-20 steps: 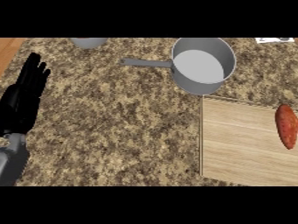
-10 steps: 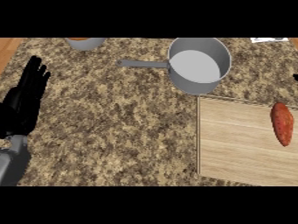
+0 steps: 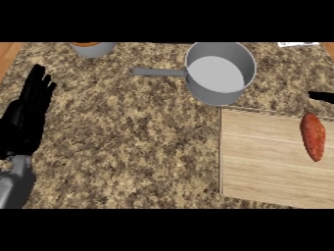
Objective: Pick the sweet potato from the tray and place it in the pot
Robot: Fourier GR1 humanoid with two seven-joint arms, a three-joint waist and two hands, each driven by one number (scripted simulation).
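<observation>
1. Sweet potato (image 3: 313,137) lies lengthwise on the wooden tray (image 3: 271,166) near its right side, narrow end toward the robot, with nothing holding it.
2. That tray sits flat on the speckled stone desk (image 3: 126,132) at the lower right, its far edge just beside the pot.
3. At the lower left, the left hand (image 3: 26,120) rests above the desk with its fingers straight and pointing up, empty.
4. Only a dark tip of the right hand (image 3: 332,98) shows at the right edge, just beyond the tray's far corner and apart from the sweet potato; I cannot tell whether it is spread or curled.
5. Farther off stands the grey pot (image 3: 219,73), upright and holding nothing, its long handle pointing left.
6. At the far edge, a grey bowl (image 3: 93,48) with something orange inside is partly cut off.
</observation>
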